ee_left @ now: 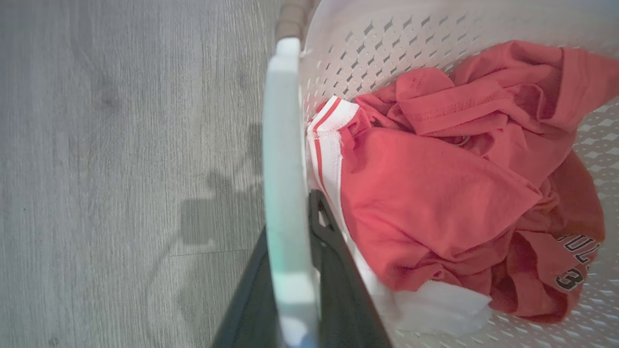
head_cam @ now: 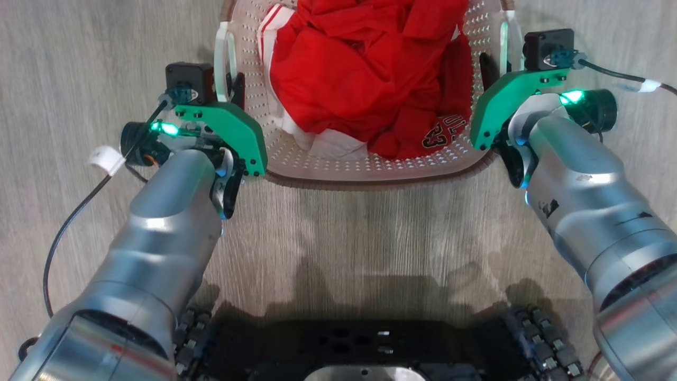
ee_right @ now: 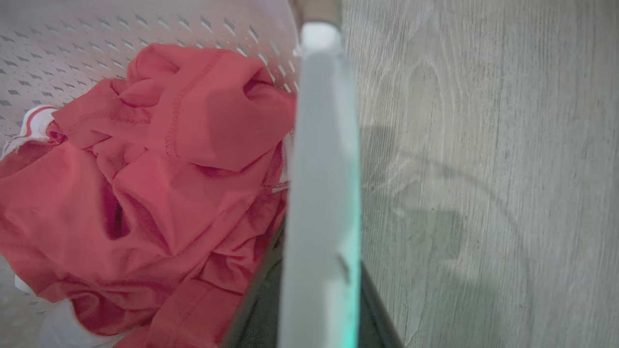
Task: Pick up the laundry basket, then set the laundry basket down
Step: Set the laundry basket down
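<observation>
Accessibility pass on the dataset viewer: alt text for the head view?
The left gripper and right gripper each grip a white side handle of the laundry basket, which holds crumpled red clothing. Two silver forearms reach in from below over a grey wood-look floor.

Clothes [head_cam: 365,69] in laundry basket [head_cam: 370,169], floor [head_cam: 370,238] beneath

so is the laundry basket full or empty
Partly full: the laundry basket holds crumpled red clothes and some white fabric, with bare perforated wall showing around the pile.

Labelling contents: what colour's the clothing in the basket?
Clothing red with white trim; best in head view.
</observation>
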